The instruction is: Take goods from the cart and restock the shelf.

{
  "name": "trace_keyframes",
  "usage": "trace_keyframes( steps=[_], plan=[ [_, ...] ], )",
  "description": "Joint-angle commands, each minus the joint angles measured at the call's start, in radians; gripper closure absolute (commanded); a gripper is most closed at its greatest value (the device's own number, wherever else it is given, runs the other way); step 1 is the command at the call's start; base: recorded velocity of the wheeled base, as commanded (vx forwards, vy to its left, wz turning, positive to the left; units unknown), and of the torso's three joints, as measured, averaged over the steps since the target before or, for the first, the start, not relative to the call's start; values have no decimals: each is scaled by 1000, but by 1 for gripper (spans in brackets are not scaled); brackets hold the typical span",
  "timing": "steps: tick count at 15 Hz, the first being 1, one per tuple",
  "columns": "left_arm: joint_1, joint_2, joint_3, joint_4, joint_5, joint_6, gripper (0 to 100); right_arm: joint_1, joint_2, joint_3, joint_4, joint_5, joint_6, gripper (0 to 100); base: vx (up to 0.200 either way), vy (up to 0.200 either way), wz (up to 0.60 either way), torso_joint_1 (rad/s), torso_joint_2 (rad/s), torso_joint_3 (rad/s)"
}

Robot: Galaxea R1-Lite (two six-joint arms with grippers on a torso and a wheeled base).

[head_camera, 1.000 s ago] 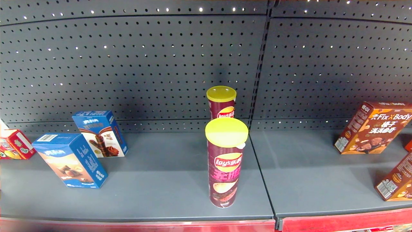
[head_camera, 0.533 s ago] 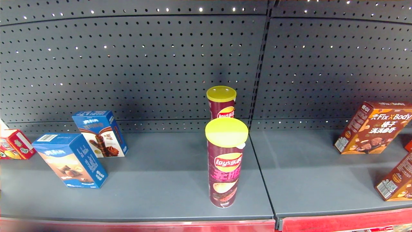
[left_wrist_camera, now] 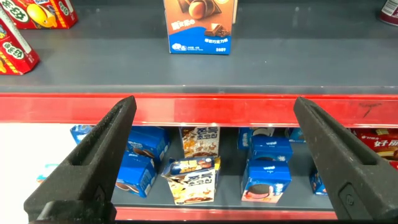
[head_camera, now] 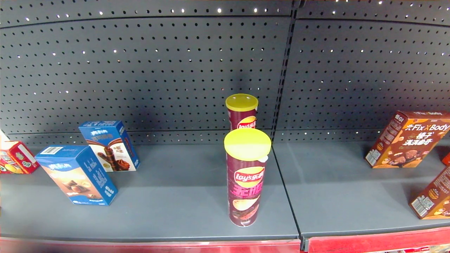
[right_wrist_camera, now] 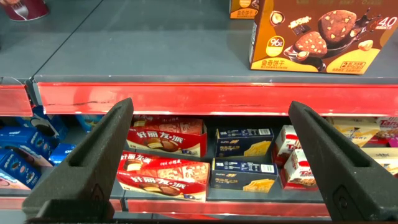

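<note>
On the grey shelf (head_camera: 175,196), a red box (head_camera: 15,156) stands far left, then a front blue biscuit box (head_camera: 79,175) and a rear blue biscuit box (head_camera: 110,146). In the middle the front chip can (head_camera: 247,179) stands upright, the rear chip can (head_camera: 242,112) behind it. A brown cookie box (head_camera: 407,138) stands at the right. The left pincer (left_wrist_camera: 212,102) is spread wide before the shelf's red edge; the right pincer (right_wrist_camera: 209,104) is spread likewise.

A grey shelf (head_camera: 182,196) with a red front lip spans the frame. At centre a maroon chip can (head_camera: 246,182) stands upright, a second can (head_camera: 242,112) behind it by the pegboard. At left stand two blue boxes (head_camera: 77,175) (head_camera: 109,146) and a red box (head_camera: 17,156). At right are two brown boxes (head_camera: 404,140) (head_camera: 434,196).
</note>
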Motion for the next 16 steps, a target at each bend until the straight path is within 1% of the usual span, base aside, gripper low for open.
trace_keyframes(
  steps=[1, 16],
  plan=[
    [0, 1, 0, 0, 0, 0, 0, 0, 1, 0, 0, 0, 0, 0, 0, 0, 0, 0, 0, 0],
    [0, 1, 0, -10, 0, 0, 0, 0, 1, 0, -7, 0, 0, 0, 0, 0, 0, 0, 0, 0]
  ],
)
